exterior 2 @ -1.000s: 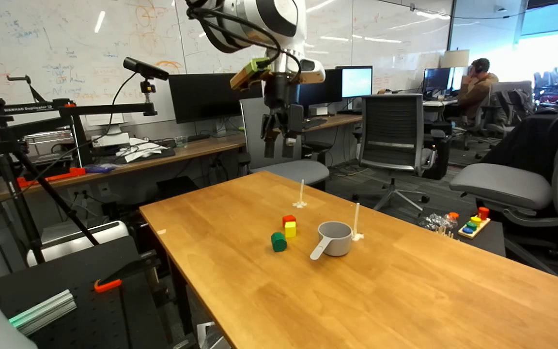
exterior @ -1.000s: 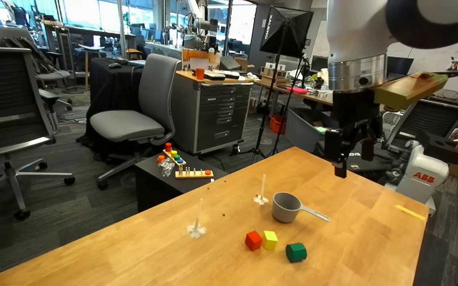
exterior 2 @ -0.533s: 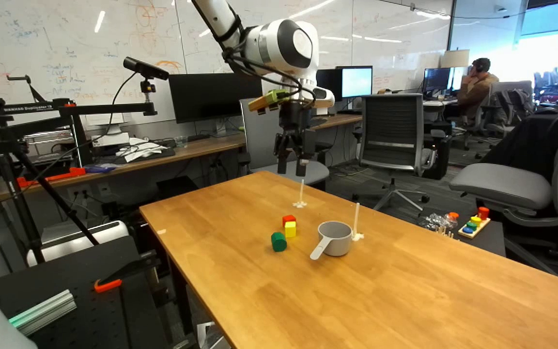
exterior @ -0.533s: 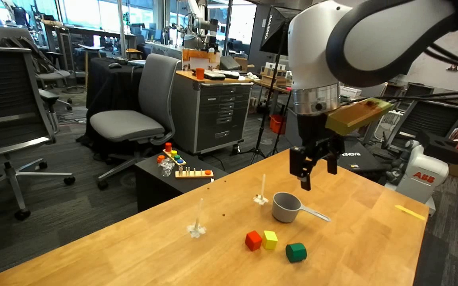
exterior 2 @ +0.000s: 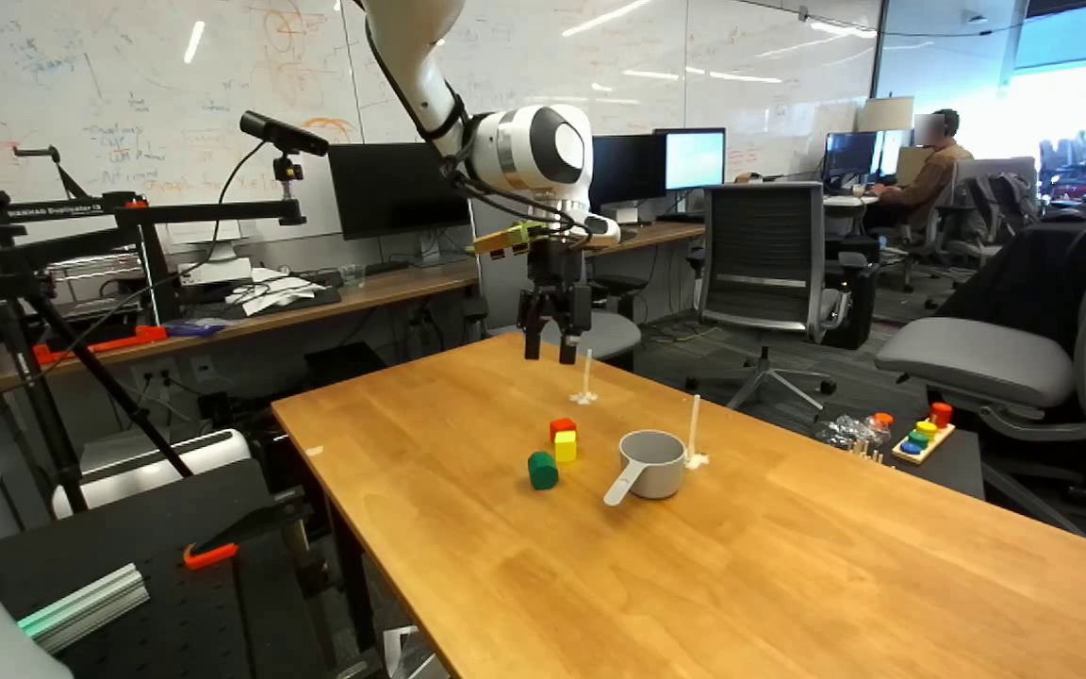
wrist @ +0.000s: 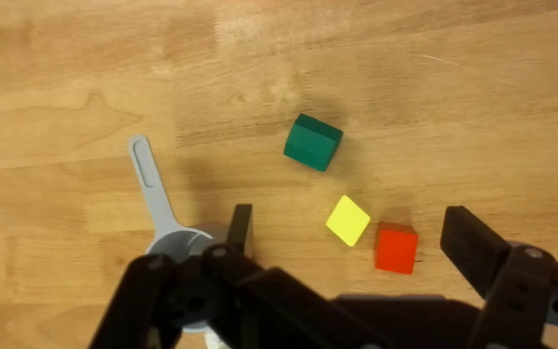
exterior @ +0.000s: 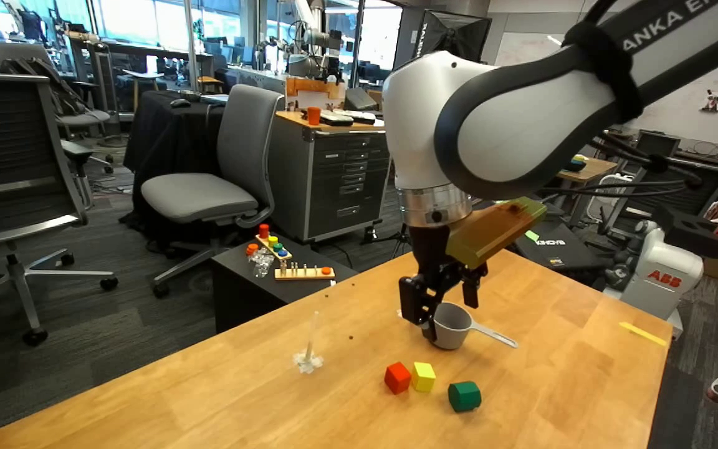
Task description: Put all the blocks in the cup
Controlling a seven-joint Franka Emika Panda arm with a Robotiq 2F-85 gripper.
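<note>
A red block (exterior: 397, 378), a yellow block (exterior: 424, 376) and a green six-sided block (exterior: 464, 396) lie on the wooden table, outside the cup. The grey cup (exterior: 452, 333) with its long handle stands upright beside them. In the wrist view, the red block (wrist: 396, 248) and yellow block (wrist: 348, 221) show between the fingers. The green block (wrist: 313, 142) lies farther up. The cup (wrist: 172, 242) is partly hidden behind the left finger. My gripper (exterior: 450, 317) is open, empty and above the table in both exterior views (exterior 2: 551, 352).
Thin upright pegs with taped bases stand on the table; one peg (exterior 2: 693, 434) is close to the cup and another peg (exterior 2: 587, 377) is behind the blocks. A low black side table (exterior: 247, 293) holds peg toys. A yellow tape strip (exterior: 642, 333) lies near the table edge.
My open gripper has moved down towards the table, and leftward in an exterior view. It now covers part of the cup and a peg there. The blocks and cup have not moved.
</note>
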